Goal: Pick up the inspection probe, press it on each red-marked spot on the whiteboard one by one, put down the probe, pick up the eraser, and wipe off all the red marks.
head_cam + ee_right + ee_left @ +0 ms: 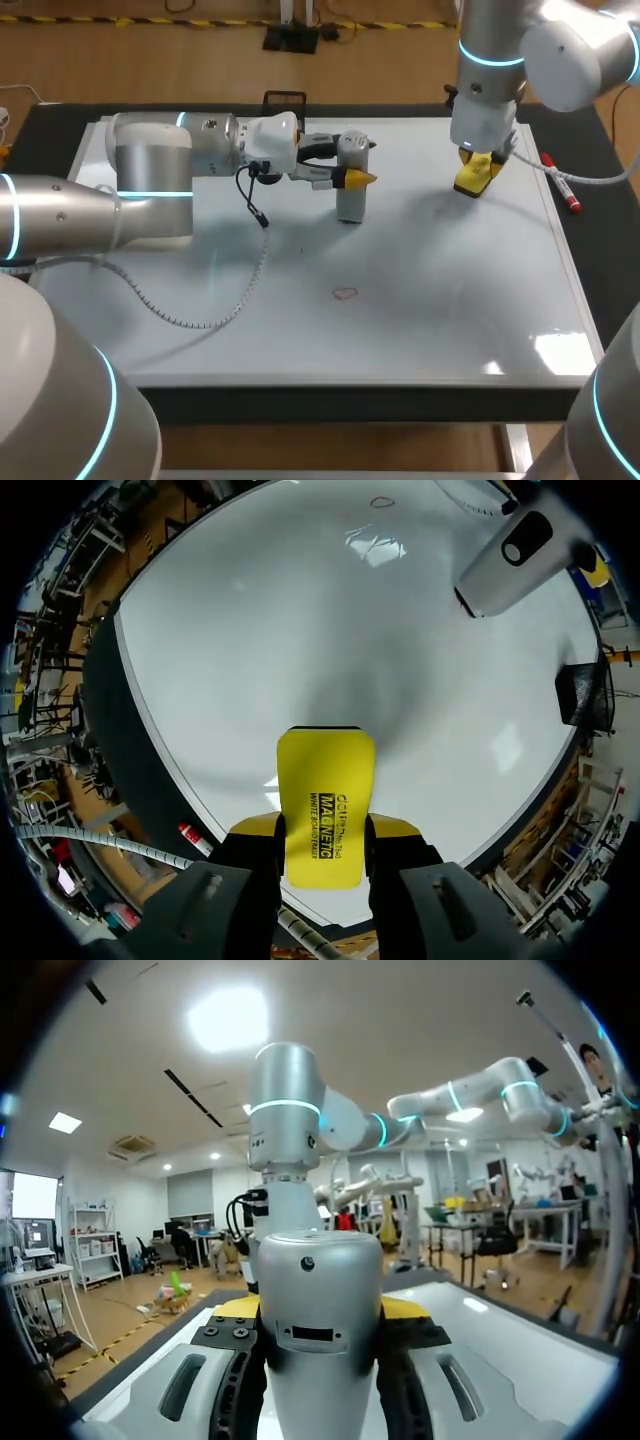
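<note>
Yellow-tipped fingers of the left gripper (358,178) grip the upper body of the probe (350,205) from both sides. The probe stands upright at upper centre of the head view, well apart from the red mark (345,293) at lower centre of the whiteboard (470,300). The right gripper (478,165), at upper right, clamps the eraser (325,800) between its fingers.

Hazards:
- If the eraser reaches the mark before the probe presses it, that step is void.
- Both arms converging on the mark risk collision.
- The cable (200,315) may drag across the mark and smear it.
- Off-axis pressing may tilt the probe in its grip.
</note>
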{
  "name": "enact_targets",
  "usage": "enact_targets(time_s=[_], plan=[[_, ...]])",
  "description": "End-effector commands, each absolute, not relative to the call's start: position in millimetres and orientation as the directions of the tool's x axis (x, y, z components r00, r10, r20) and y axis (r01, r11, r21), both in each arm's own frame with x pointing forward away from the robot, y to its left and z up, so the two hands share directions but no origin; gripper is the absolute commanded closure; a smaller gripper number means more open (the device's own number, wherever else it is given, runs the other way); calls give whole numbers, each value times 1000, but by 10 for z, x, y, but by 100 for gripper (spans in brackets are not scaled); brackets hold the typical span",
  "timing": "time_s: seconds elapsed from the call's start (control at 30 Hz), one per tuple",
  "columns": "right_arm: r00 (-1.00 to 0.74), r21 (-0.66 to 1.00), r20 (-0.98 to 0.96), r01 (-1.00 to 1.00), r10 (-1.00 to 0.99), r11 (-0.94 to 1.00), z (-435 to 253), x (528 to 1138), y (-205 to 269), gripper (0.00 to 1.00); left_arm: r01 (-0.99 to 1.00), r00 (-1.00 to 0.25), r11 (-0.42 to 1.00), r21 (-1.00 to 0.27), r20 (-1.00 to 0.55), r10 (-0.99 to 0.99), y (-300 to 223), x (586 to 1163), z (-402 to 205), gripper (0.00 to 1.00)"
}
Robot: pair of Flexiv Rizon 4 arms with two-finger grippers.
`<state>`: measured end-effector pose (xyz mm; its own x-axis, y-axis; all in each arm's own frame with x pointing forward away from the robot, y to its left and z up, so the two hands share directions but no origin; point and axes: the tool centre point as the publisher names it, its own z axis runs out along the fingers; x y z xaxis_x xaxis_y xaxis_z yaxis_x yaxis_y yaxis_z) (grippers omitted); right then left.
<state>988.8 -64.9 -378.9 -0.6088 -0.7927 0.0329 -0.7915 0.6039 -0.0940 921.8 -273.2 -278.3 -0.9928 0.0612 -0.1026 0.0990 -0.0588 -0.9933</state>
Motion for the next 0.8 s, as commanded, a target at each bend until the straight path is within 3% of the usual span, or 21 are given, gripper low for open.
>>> enact_targets(time_s=[0.03,0.8], plan=[[-608,-95,37,-792,-793,603,-3784,9898,-649,100,97,-993,-50,-994,-100,65,-2732,9214,-2764,100],[-608,-95,37,-792,-793,603,-3784,9898,-649,100,112,-991,-89,-990,-118,63,-2589,9156,-2453,100]])
